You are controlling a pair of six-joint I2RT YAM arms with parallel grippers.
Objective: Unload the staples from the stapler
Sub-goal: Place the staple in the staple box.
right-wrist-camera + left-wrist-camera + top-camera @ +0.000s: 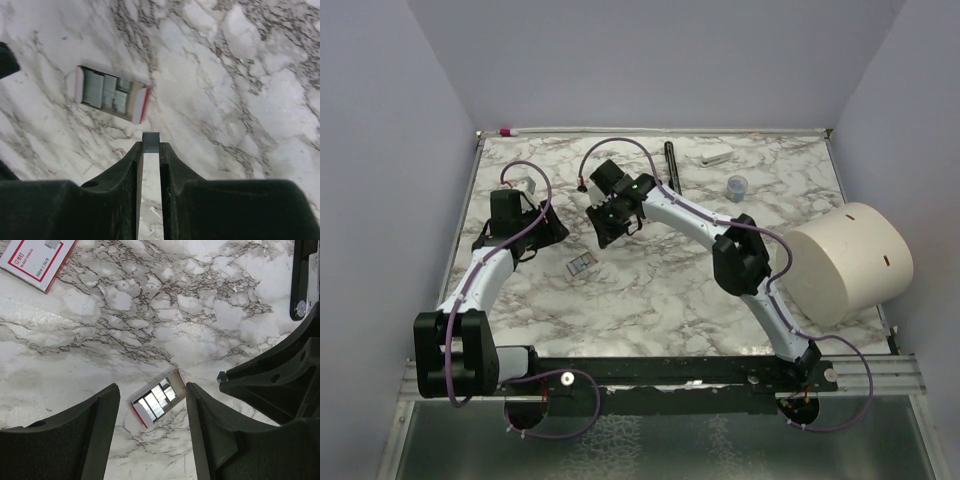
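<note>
Right wrist view: the right claw (151,150) is pinched tight on one small grey staple strip (151,140), just off the red end of the small red-and-white cardboard tray (111,94), where several more strips lie. The left claw (151,390) hangs spread and empty over that single tray. Bare marble table (670,290) rings it on every side. One red-bordered white box (35,260) lies well apart.

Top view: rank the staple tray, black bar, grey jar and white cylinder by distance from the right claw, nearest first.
1. Staple tray, just beside the right claw, near side.
2. Black bar, toward the back wall.
3. Grey jar, back right.
4. White cylinder, far right edge.
</note>
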